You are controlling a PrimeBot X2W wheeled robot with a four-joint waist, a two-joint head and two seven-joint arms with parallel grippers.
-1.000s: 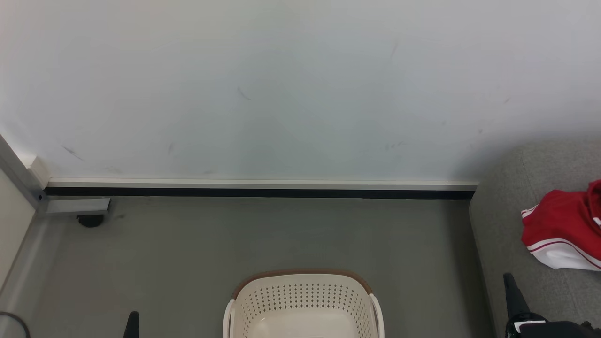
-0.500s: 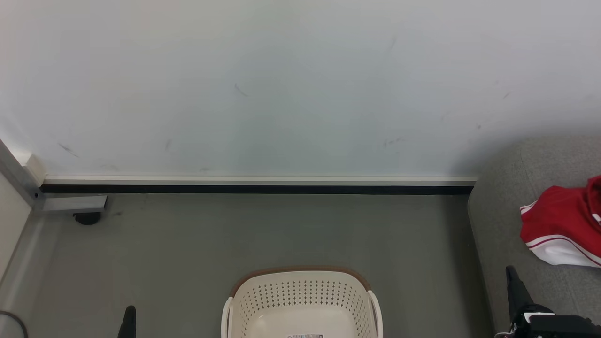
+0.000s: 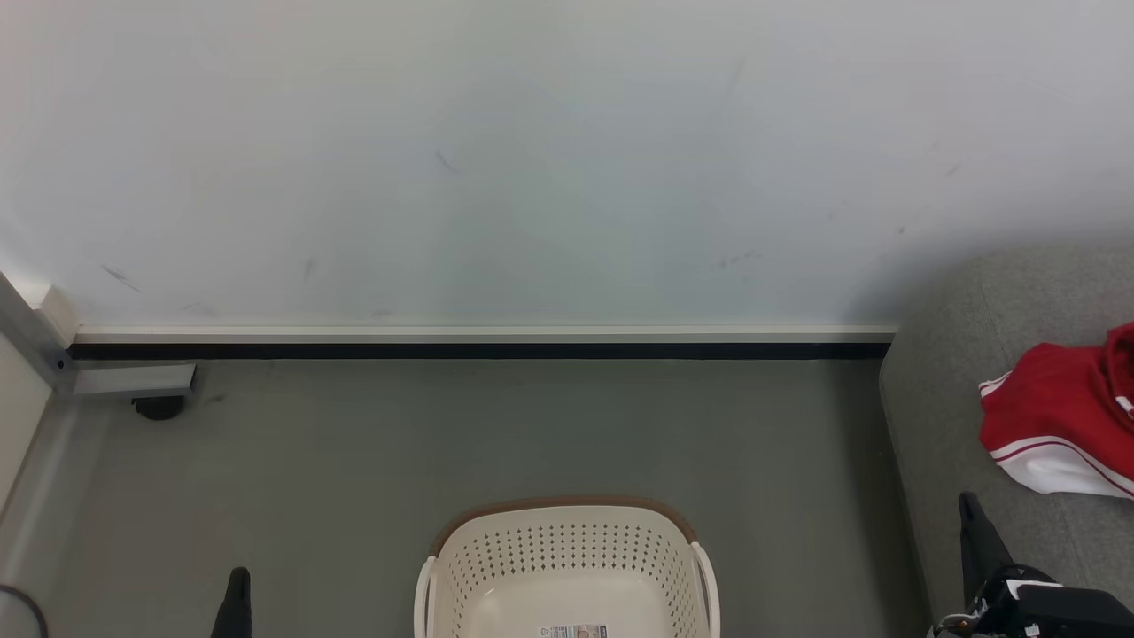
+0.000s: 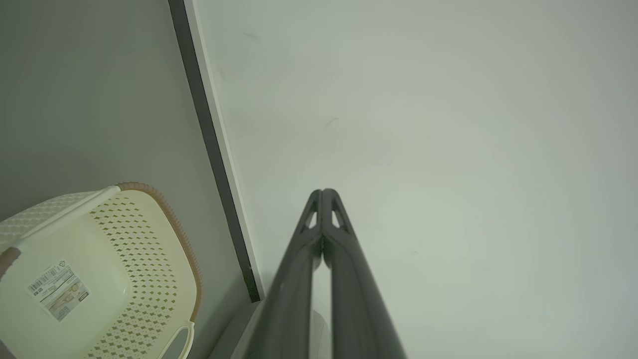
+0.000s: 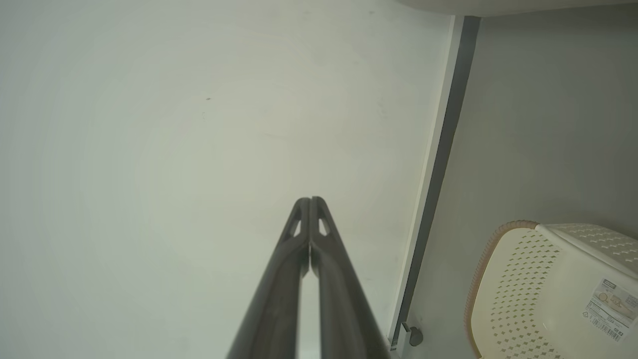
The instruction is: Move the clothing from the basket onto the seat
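Now red clothing (image 3: 1054, 430) is laid on the grey seat (image 3: 939, 416), laundry basket (image 3: 567, 549) apart; left gripper (image 4: 323, 192) and right gripper (image 5: 310, 200) are clenched.

Camera: the head view has tipped slightly downward over the last second. The skirting strip (image 3: 478, 351) and the clothing (image 3: 1054, 425) sit a little higher in frame. This is the camera's shift, not theirs.
Basket (image 3: 567, 567): more of its inside is in view.
Sticker (image 3: 573, 632): unseen a second ago and a sliver half a second ago, it is now a fuller strip at the bottom edge.
Left gripper (image 3: 237, 580): more of the dark finger is clear of the bottom edge. The tip is higher and a touch further left in frame.
Right gripper (image 3: 967, 507): the tip is higher in frame, and more of its black body and cabling shows at the lower right corner.
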